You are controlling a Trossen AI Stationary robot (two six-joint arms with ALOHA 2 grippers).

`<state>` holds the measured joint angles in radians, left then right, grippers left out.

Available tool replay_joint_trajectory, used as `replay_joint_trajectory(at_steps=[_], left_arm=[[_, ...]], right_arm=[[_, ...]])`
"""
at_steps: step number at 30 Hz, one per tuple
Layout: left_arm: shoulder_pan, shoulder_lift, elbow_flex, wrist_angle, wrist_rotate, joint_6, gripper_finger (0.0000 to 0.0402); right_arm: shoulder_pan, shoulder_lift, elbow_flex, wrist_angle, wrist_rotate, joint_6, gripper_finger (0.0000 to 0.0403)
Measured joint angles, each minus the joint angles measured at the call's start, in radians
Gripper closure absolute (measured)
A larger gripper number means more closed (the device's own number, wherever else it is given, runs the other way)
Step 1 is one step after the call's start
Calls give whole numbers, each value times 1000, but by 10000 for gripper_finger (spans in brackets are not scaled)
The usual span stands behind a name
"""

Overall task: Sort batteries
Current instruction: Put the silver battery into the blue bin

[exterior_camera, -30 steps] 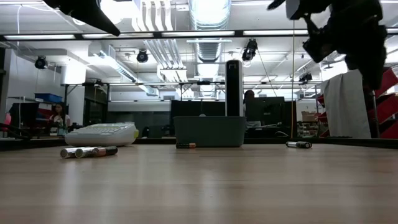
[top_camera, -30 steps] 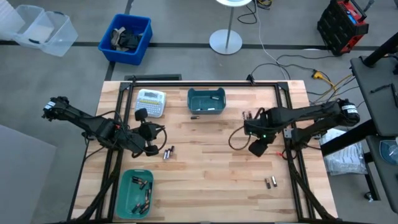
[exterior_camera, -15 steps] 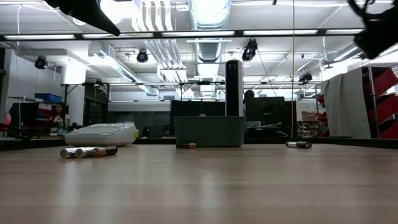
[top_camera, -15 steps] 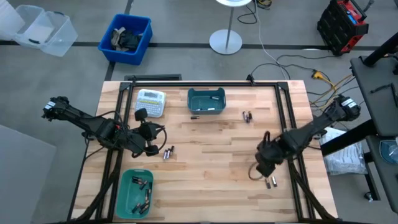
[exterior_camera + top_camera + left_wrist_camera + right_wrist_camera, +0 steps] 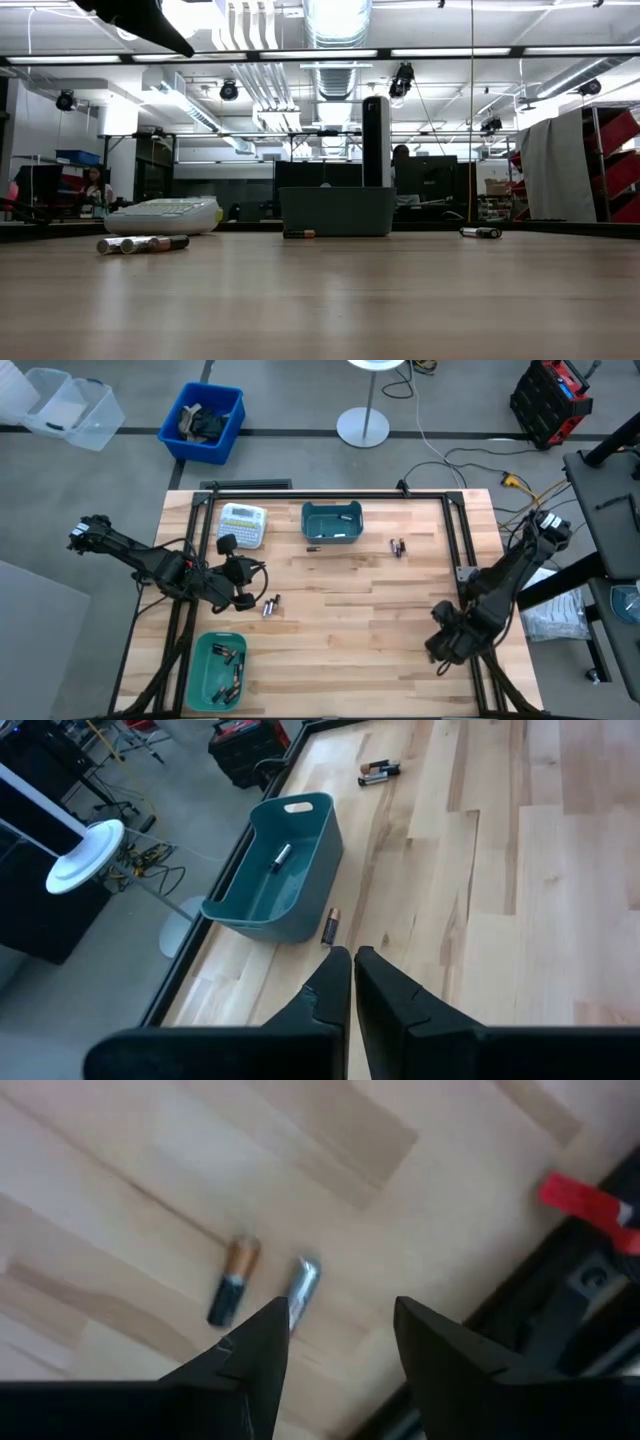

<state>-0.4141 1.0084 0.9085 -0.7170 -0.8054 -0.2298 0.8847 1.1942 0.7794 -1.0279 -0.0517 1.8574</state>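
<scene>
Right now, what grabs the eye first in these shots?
The right gripper, fingers open, hangs over two loose batteries near the table's front right edge. The left gripper waits shut at the table's left, facing the back teal bin, which holds one battery.

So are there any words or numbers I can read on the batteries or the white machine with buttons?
None can be read.
Label-maker: its keypad markings are too small to read.
Copper-topped battery and silver battery below the right gripper: no print shows.
Teal bin: no label.
</scene>
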Motion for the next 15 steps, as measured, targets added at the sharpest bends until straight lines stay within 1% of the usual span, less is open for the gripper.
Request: replay_joint_trajectory(at_steps=[6,8,11,15], left_arm=[[0,0,0,-1,1,0,401],[0,0,0,-1,1,0,401],[0,0,0,-1,2,0,401],[0,0,0,-2,2,0,401]], right_arm=[[44,0,-10,22,78,60,239],[56,0,-17,31,80,79,242],[74,8,-26,92,79,96,246],[90,57,-35,167,79,114,250]])
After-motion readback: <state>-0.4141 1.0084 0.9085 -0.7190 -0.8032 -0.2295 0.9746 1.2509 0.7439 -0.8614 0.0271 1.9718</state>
